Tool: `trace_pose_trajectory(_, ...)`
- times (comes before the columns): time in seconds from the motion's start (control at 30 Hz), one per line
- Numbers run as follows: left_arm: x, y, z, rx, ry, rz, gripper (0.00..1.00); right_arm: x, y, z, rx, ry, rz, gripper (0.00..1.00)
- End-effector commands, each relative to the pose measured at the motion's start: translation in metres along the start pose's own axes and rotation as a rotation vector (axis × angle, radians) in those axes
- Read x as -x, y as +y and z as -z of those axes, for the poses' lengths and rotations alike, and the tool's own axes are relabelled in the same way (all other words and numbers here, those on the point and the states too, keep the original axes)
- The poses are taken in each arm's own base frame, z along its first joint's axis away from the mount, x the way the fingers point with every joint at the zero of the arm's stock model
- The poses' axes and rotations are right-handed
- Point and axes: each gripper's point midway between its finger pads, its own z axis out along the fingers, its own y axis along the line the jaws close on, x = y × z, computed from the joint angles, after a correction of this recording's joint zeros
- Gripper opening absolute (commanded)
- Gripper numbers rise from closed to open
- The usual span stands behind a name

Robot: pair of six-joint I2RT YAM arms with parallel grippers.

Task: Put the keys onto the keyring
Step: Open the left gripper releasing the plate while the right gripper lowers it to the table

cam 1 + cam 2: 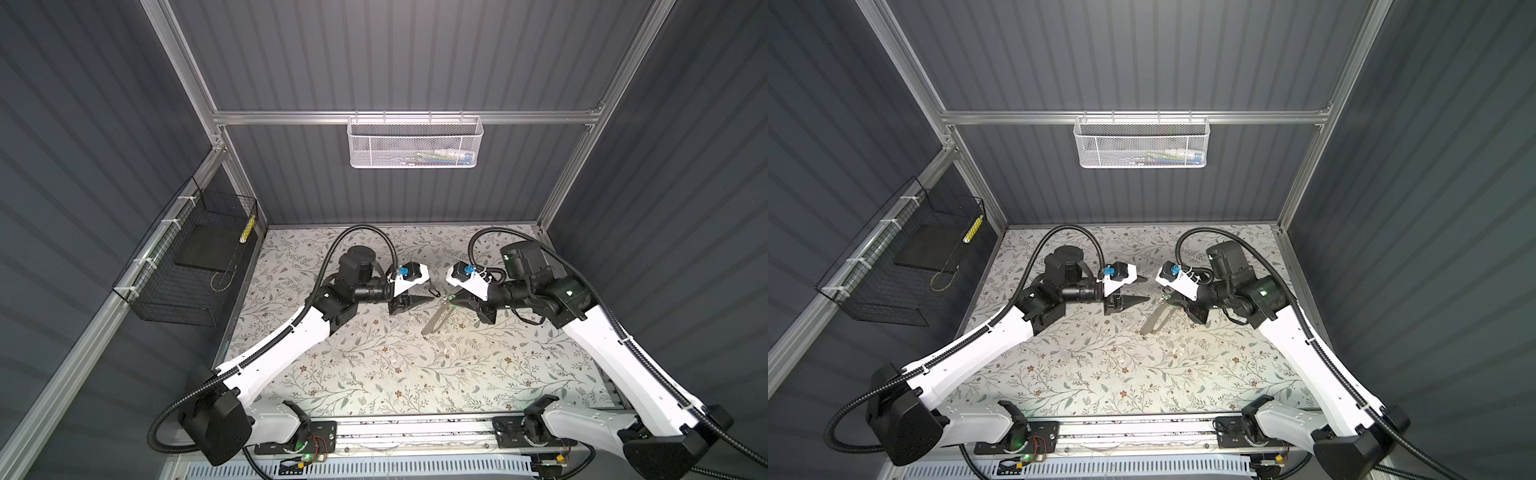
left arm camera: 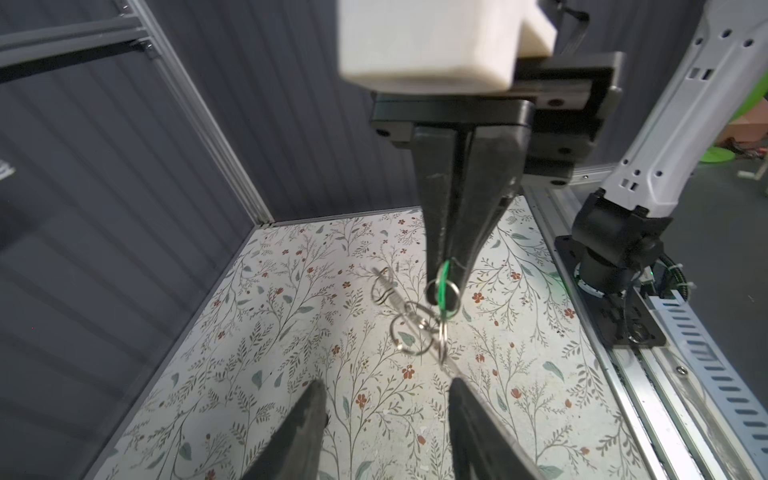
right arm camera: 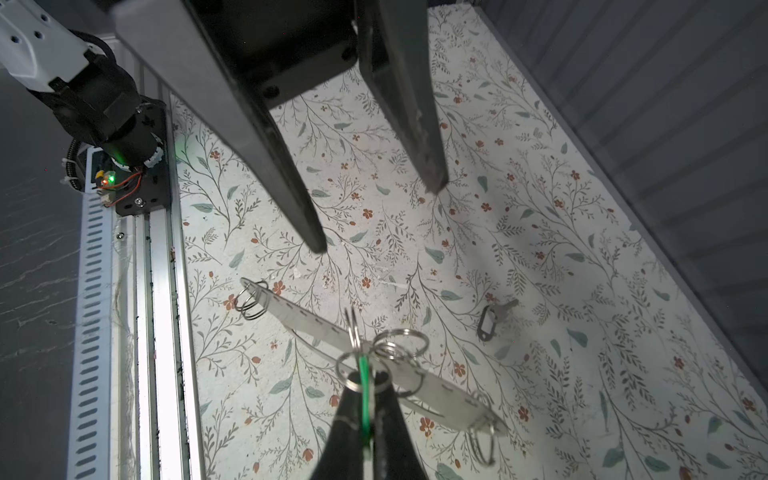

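Above mat (image 3: pixel 540 208), left claw (image 3: pixel 377 216) apart, right claw (image 3: pixel 361 376) clamped on keyring (image 3: pixel 364 395), loose key (image 3: pixel 496 318) unseen from left wrist

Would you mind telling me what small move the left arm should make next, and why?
Probably lower the left gripper onto the key lying loose on the mat: its fingers stand open and empty, while the right gripper is shut on the keyring.
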Motion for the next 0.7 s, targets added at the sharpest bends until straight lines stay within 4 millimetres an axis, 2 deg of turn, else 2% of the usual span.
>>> trace_pose_trajectory(0.0, -0.01, 0.01, 0.013, 0.089, 0.017, 0.052, 0.52, -0.024, -0.001, -0.019, 0.024, 0.082, -0.018, 0.0)
trace_pose_trajectory(0.1, -0.03, 0.024, 0.024, 0.204, 0.064, 0.107, 0.53, -0.041, -0.002, -0.043, 0.065, 0.141, -0.034, 0.0)
trace_pose_trajectory(0.27, -0.06, 0.047, 0.054, 0.446, 0.148, 0.186, 0.54, -0.051, -0.007, -0.088, 0.129, 0.183, 0.009, 0.0)
trace_pose_trajectory(0.4, -0.071, 0.057, 0.084, 0.617, 0.182, 0.238, 0.56, -0.043, -0.01, -0.126, 0.207, 0.192, 0.009, 0.0)
trace_pose_trajectory(0.5, -0.076, 0.057, 0.1, 0.686, 0.207, 0.254, 0.58, -0.034, -0.003, -0.15, 0.274, 0.195, 0.034, 0.0)
trace_pose_trajectory(0.67, -0.09, 0.056, 0.117, 0.773, 0.242, 0.303, 0.61, -0.04, 0.005, -0.181, 0.342, 0.232, 0.023, 0.0)
